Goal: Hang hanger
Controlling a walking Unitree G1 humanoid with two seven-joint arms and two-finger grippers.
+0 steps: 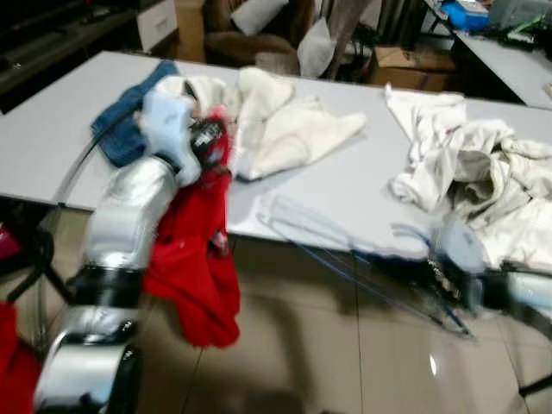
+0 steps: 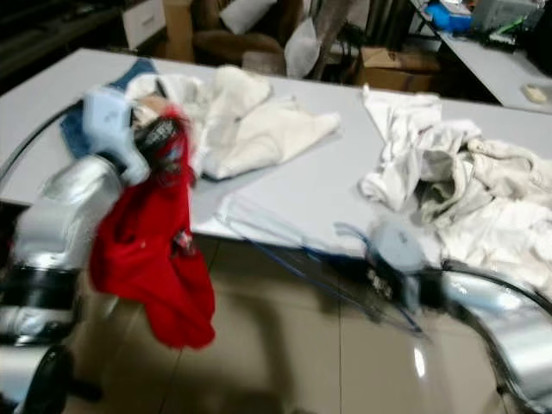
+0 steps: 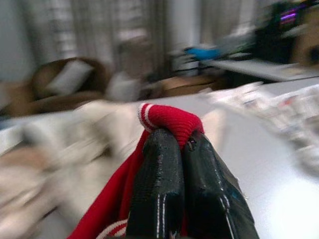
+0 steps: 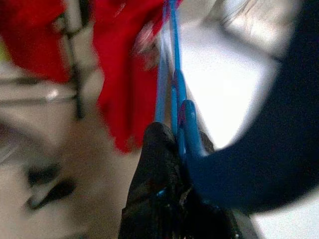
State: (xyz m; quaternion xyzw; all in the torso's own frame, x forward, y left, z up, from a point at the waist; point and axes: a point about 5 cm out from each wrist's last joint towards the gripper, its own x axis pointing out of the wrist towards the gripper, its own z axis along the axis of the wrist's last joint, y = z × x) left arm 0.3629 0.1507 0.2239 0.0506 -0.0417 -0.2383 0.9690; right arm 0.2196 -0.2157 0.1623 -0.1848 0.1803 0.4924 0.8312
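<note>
Grippers holding garment and hanger by the table

Left gripper (image 3: 182, 142) is pinching a red knit garment (image 1: 197, 259), fingers closed, which is dangling over the near edge of the white table (image 1: 345, 185). Right gripper (image 4: 174, 134) is clamping a thin blue wire hanger (image 1: 345, 259) just off that same edge. White clothes (image 1: 470, 177) are lying heaped on the table.

Head stereo pair: looking forward and down from above onto the pale grey tabletop (image 1: 362, 185) and the tiled floor (image 1: 328, 362), both slightly blurred, sharing one scene with a small sideways offset. Left wrist view: sighting close along the left tool (image 3: 182, 144) toward the tabletop and room beyond. Right wrist view: very near, along the right tool (image 4: 172, 144), facing the hanging red knitted garment (image 4: 122, 64) also seen by the head pair.
</note>
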